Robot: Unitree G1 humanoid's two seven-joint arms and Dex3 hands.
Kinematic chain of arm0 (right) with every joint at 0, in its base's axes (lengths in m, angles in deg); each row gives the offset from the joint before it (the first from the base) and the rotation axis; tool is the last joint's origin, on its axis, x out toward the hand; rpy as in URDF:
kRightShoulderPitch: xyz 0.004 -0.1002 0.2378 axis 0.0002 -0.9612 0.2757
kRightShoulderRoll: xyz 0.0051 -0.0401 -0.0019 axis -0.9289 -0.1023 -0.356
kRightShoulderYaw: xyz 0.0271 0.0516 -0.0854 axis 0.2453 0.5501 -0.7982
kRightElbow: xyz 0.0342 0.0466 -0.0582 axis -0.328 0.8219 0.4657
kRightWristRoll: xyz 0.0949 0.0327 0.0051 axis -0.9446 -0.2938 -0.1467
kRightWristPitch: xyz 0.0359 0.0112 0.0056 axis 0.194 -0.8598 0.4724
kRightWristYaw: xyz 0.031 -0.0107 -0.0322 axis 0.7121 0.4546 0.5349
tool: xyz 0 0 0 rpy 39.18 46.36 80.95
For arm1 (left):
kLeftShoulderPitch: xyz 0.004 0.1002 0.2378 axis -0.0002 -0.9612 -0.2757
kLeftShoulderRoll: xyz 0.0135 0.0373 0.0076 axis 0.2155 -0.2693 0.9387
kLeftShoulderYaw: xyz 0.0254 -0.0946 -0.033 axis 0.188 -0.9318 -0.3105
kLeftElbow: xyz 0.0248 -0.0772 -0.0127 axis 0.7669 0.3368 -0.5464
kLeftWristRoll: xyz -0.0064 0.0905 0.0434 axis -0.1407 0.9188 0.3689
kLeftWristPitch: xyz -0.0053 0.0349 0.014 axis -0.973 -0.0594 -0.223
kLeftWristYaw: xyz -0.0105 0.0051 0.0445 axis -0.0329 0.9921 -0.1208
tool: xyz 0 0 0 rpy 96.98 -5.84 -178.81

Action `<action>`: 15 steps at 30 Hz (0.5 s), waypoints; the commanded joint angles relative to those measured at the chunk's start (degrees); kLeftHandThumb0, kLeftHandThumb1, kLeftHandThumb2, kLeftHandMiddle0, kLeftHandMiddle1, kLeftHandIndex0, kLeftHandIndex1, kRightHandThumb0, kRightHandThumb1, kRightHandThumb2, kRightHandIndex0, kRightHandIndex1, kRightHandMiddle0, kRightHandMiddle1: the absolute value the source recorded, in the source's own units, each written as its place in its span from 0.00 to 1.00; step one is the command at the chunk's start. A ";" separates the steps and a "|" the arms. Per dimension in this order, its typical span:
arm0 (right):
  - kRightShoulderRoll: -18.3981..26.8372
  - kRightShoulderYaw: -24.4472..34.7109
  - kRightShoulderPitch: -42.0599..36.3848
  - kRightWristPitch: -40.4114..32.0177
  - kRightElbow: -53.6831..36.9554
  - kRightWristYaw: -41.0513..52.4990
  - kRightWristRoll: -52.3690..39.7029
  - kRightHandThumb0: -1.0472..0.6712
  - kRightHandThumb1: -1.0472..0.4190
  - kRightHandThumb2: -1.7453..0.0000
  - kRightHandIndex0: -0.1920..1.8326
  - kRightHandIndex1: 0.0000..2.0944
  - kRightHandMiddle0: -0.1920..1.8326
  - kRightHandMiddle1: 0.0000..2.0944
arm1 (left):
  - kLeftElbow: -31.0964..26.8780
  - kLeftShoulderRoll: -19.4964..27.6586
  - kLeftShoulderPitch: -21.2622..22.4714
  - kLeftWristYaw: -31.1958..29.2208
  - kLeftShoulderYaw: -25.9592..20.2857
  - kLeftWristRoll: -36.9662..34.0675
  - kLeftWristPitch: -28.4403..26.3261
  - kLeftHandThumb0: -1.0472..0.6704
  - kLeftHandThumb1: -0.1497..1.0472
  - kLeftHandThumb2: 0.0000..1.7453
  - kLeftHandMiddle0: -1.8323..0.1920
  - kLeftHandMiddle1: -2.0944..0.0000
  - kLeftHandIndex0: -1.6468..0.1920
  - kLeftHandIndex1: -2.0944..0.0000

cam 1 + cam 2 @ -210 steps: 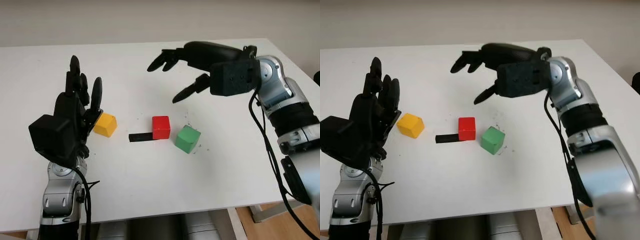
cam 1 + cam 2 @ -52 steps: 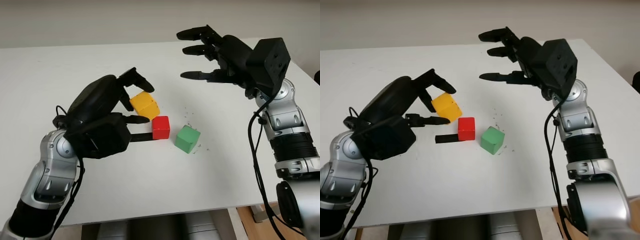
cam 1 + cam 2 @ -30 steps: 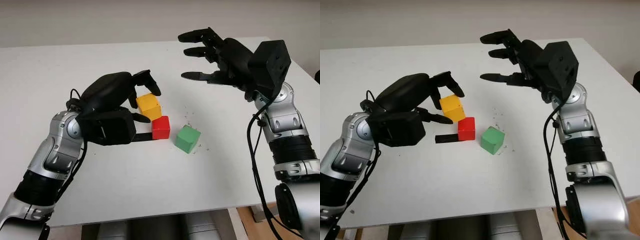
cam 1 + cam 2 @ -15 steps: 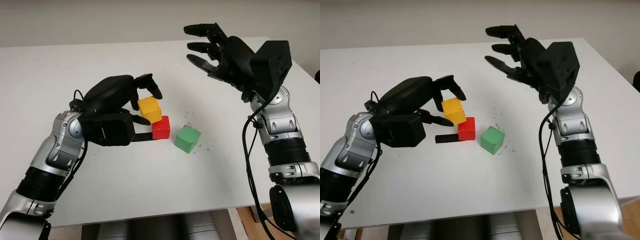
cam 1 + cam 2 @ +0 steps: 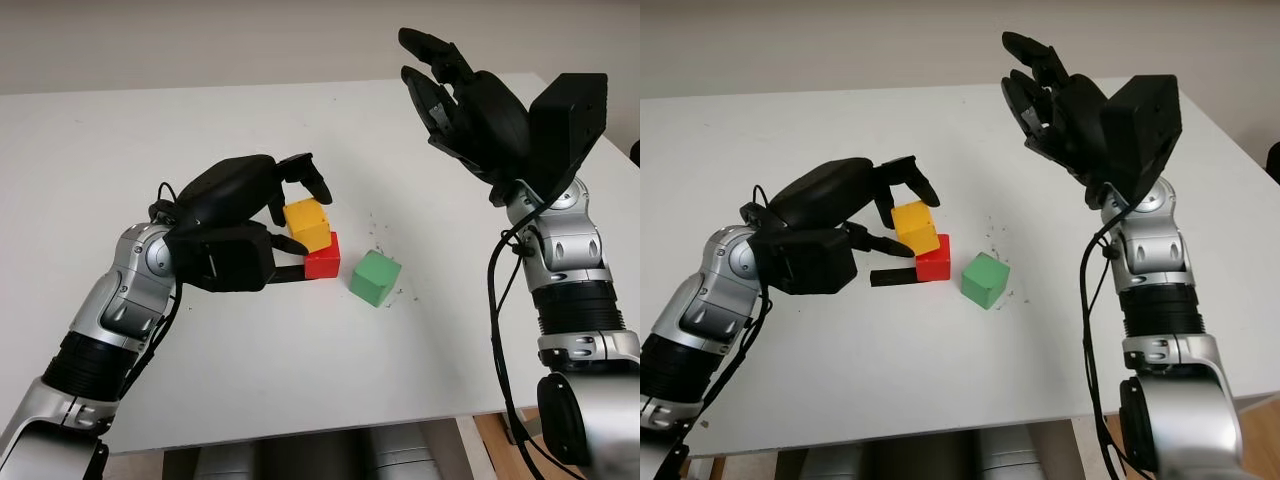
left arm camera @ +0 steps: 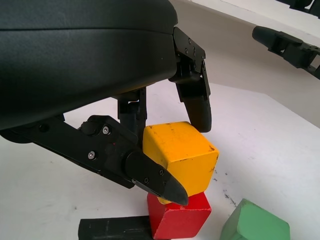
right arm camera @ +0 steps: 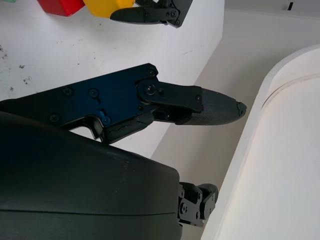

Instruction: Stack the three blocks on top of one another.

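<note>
The left hand [image 5: 262, 215] has carried the yellow block [image 5: 307, 223] across and now holds it pinched between its fingers just above the red block [image 5: 322, 260], still a little to its left, so the first tier looks nearly placed but not yet released. The green block [image 5: 375, 277] sits on the table just beyond the red block, away from the left hand. The right hand [image 5: 470, 105], open, has risen well above it.
</note>
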 commanded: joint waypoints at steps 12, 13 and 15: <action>0.34 0.55 0.15 -0.43 -0.64 0.66 -0.31 0.17 0.00 0.68 0.08 0.08 0.02 0.20 | 3.94 -1.81 4.52 0.22 2.18 0.48 1.68 0.56 0.93 0.03 0.68 0.28 0.70 0.38; 0.33 0.56 0.15 -0.46 -0.64 0.69 -0.35 0.17 0.00 0.68 0.08 0.08 0.02 0.20 | 4.23 -1.89 4.65 0.35 2.26 0.51 1.86 0.56 0.93 0.03 0.68 0.27 0.70 0.39; 0.28 0.49 0.10 -0.63 -0.81 0.56 -0.30 0.17 0.00 0.68 0.08 0.08 0.03 0.19 | 5.18 -2.00 4.95 0.64 2.42 0.52 2.72 0.56 0.93 0.03 0.69 0.24 0.70 0.38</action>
